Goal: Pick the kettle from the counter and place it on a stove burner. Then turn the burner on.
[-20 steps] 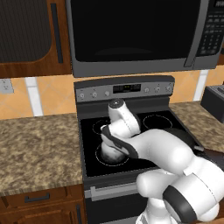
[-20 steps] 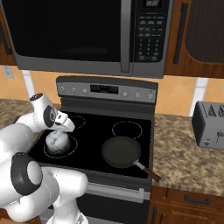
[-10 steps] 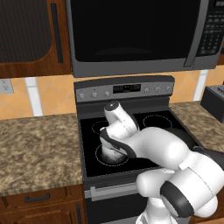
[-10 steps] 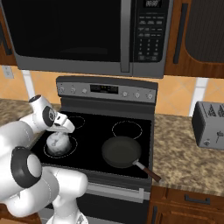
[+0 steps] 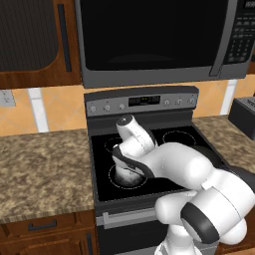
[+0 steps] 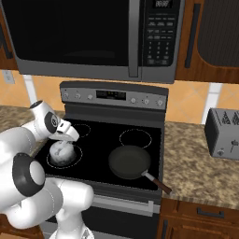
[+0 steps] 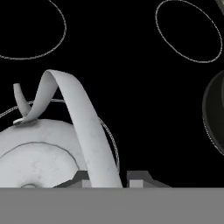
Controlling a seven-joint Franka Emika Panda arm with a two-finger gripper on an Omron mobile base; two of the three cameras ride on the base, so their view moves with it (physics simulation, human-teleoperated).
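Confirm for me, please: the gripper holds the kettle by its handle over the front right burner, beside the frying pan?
Not quite: the kettle is at the front left burner; the frying pan occupies the front right, as the right base view shows. The gripper does hold the handle.

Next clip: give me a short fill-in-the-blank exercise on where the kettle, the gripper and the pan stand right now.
1. The small rounded silver-grey metal kettle sits on the stove's front-____ burner ring.
2. The gripper is shut on the kettle's thin arched ____.
3. The flat black frying pan rests on the black glass cooktop, on the kettle's ____ side.
4. The grey toaster stands on the speckled granite ____.

Missing words: left; handle; right; counter
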